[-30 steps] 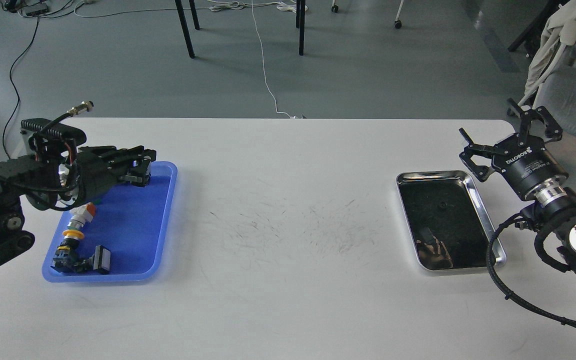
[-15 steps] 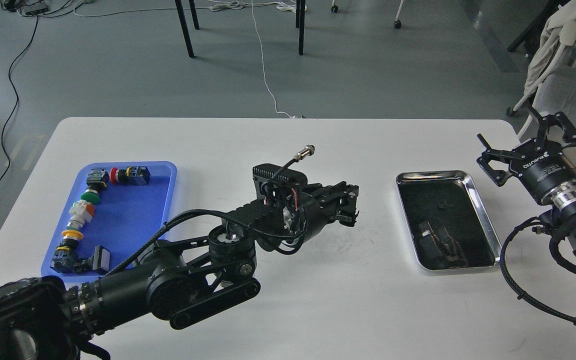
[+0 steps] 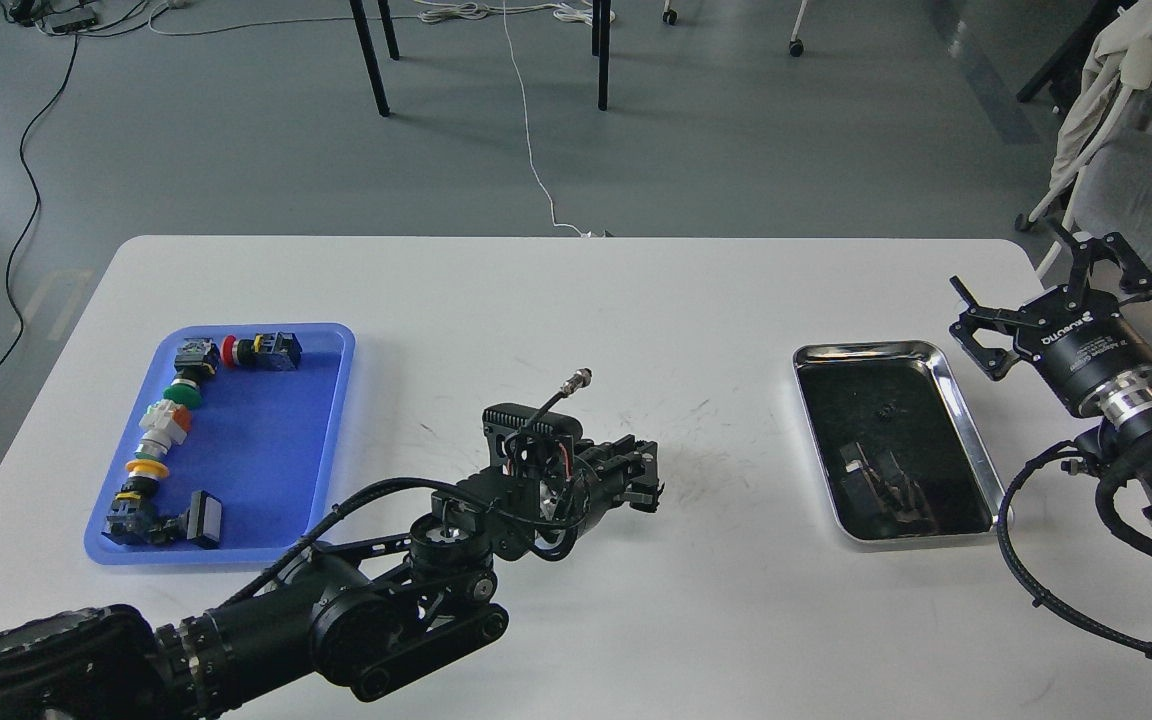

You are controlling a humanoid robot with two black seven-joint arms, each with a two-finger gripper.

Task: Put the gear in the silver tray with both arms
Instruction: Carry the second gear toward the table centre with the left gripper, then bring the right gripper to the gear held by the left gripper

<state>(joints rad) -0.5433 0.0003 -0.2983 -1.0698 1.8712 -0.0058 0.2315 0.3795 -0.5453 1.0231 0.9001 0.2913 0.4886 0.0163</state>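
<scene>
Silver tray [image 3: 971, 440] lay on the white table's [image 3: 576, 300] right side, with a small dark piece on its mirror bottom. Left gripper [image 3: 648, 482] hovered mid-table, grip state unclear. Right gripper [image 3: 1041, 290], fingers spread, hung beside the tray's far right corner. Blue tray [image 3: 326, 440] sat left.

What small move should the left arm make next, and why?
Probably lower the last bit and set any gear down for the right arm to take: the left gripper hangs over bare table, well short of the silver tray. Whether it holds anything cannot be told.
</scene>
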